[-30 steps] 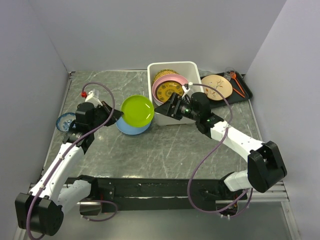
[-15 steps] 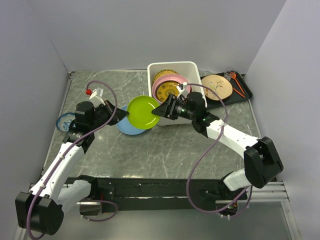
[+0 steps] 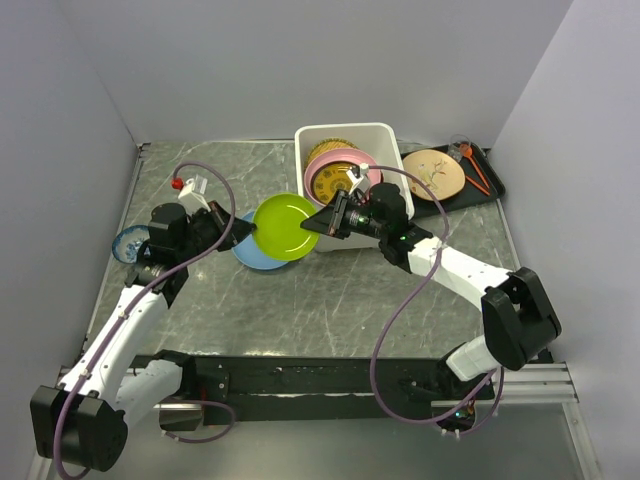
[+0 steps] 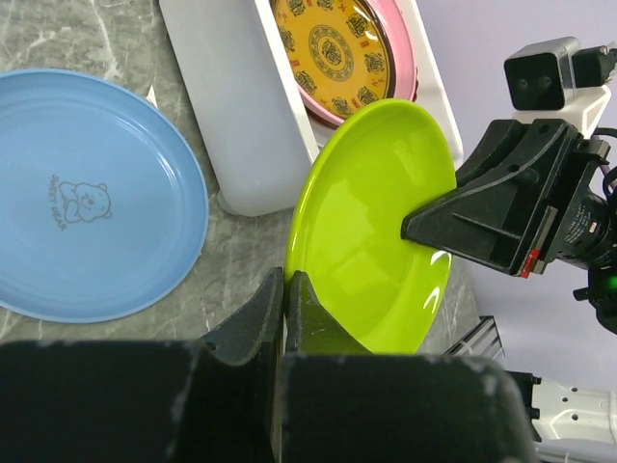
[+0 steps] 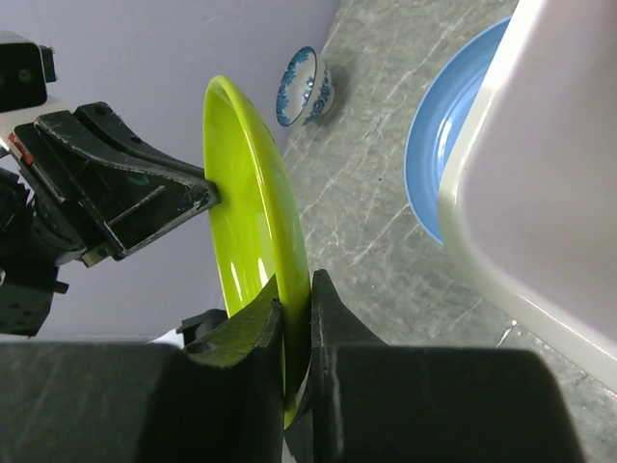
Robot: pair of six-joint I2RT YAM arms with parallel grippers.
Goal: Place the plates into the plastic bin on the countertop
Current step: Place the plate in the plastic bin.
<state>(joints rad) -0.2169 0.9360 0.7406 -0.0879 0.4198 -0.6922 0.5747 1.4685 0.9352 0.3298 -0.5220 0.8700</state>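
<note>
A lime-green plate hangs tilted above the countertop, just left of the plastic bin. My left gripper is shut on its left rim, and my right gripper is shut on the opposite rim. The left wrist view shows the plate rising from my left gripper. In the right wrist view its rim runs down between the jaws of my right gripper. A blue plate lies flat below. A pink plate and a yellow lattice plate lean inside the bin.
A cream plate lies on a black tray at the back right, with orange utensils beside it. A small blue patterned bowl stands by the left wall. The bin's white wall is close behind the held plate.
My left arm carried the lime-green plate right, toward the bin. My right gripper came left to the plate's far rim and shut on it.
</note>
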